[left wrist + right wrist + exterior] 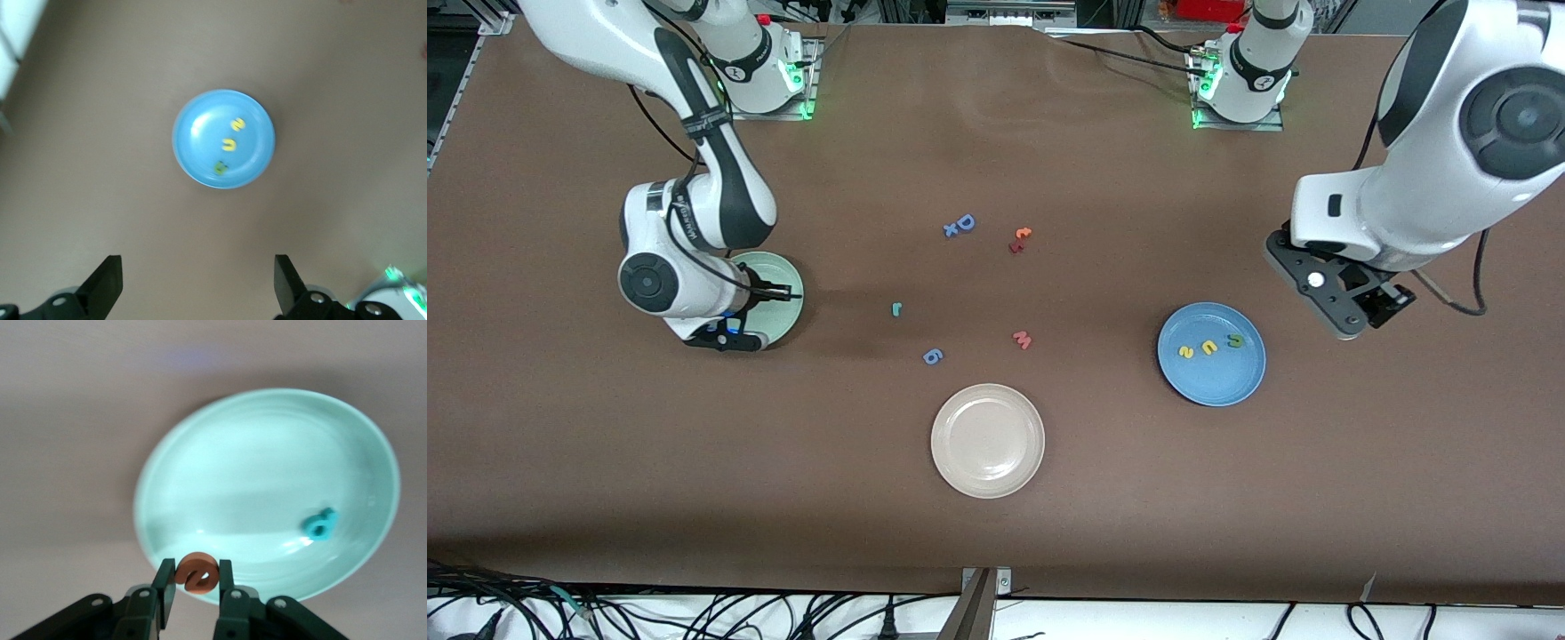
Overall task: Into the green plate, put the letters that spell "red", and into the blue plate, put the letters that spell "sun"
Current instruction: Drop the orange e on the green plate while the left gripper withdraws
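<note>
My two white arms, dark at the joints.
Glossy white shells, black round joint caps, black cables, green lights at my bases; each hand has black fingers (166,587).

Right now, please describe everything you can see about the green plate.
The green plate is round, shallow and pale mint, with a smooth glossy surface and a low raised rim. It sits flat on the brown table toward the right arm's end. A teal "d" lies inside it, near the rim. The right hand hangs over the plate's edge, shut on an orange "e" that has not yet been released. In the front view the arm covers much of the plate.
</note>
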